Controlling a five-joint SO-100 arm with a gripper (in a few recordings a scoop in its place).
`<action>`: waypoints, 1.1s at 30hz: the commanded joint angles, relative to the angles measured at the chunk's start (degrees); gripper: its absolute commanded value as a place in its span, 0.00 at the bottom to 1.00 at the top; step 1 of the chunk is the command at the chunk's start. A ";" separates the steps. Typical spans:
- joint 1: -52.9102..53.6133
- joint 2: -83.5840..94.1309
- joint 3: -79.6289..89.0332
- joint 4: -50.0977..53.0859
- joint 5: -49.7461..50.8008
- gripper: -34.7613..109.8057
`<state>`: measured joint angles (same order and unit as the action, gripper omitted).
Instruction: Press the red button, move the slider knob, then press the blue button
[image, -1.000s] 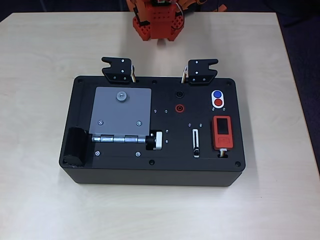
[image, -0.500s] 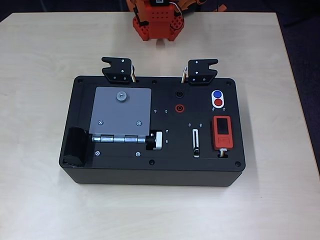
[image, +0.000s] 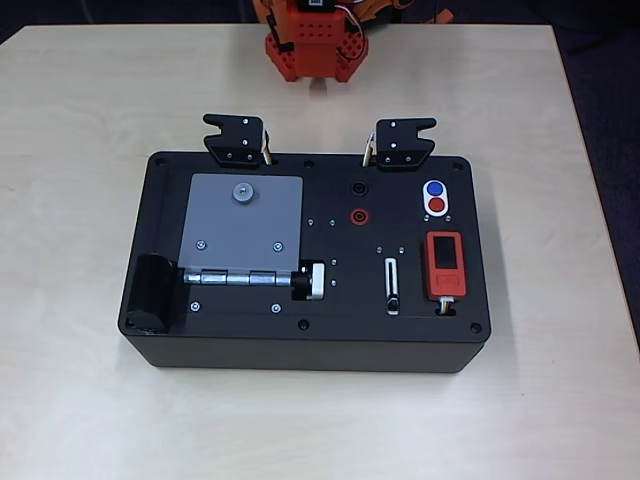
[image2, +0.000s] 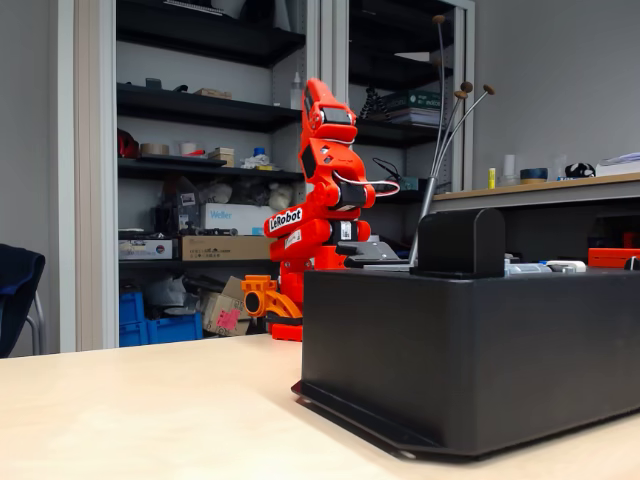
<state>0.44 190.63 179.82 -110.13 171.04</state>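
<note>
The gripper is raised high at the top of the upright orange arm, its jaw state unclear; on the black box, the red button touches the blue button, the slider knob lower left

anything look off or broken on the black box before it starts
Nothing stands out. The black box sits square on the table; the red button, blue button and slider knob look intact.
</note>
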 joint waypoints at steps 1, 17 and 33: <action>1.32 -0.53 0.18 -0.97 18.98 0.24; 1.32 -0.53 0.18 -0.88 0.70 0.24; 1.32 -0.53 0.18 -0.88 1.76 0.24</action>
<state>0.44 190.63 179.82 -110.92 171.12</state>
